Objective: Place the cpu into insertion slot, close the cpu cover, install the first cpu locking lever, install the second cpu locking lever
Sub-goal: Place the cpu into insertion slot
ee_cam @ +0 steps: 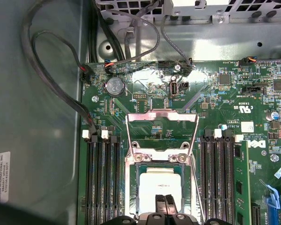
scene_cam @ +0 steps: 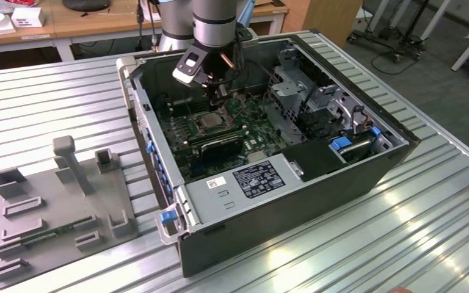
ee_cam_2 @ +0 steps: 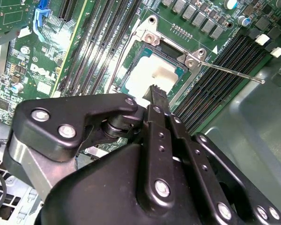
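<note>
Tool (ee_cam_2: 155, 92) clenched, tips together, nothing betw. them, at cpu (ee_cam: 152, 183) edge; contact unclear. Cpu sits in slot (ee_cam: 130, 187), cover (ee_cam: 162, 113) flipped up. Lever (ee_cam_2: 229, 71) sticks out. Board (ee_cam: 210, 93) in case (scene_cam: 300, 201) on worktop (scene_cam: 430, 232).

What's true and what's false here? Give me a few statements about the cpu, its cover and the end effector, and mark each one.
1. The cpu lies in the insertion slot. True.
2. The cpu cover is closed over the cpu. False: it is swung open, clear of the slot.
3. The end effector hangs right above the cpu. True.
4. The grey fixture lies on the exterior view's right of the computer case. False: it lies on the exterior view's left.
</note>
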`<state>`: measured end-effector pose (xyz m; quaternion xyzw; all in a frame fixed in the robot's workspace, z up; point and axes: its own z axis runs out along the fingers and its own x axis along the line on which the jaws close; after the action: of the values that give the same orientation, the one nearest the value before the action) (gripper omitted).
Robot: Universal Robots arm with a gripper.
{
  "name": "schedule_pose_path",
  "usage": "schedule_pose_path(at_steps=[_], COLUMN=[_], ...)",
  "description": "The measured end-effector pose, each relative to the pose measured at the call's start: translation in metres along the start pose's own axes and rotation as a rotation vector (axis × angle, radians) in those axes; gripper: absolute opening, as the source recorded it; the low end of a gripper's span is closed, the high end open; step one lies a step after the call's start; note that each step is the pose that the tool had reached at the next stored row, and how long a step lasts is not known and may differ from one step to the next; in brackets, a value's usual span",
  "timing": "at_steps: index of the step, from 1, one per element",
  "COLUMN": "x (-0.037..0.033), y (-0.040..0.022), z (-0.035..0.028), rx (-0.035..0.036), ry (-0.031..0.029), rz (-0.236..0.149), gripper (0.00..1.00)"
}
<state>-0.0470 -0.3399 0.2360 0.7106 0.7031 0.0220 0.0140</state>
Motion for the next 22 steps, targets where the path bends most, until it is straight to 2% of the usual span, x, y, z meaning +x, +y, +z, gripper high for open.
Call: schedule_pose_path(at_steps=[12, 16, 22], x=[-0.003, -0.0031, -0.0031], y=[-0.0002, -0.0004, -0.0005], z=[0.0051, 0.0091, 0.0095], rx=[-0.0001, -0.0001, 0.0], ry=[-0.0006, -0.0008, -0.0009], rz=[0.0, 0.0, 0.0], gripper=[0.11, 0.11, 0.11])
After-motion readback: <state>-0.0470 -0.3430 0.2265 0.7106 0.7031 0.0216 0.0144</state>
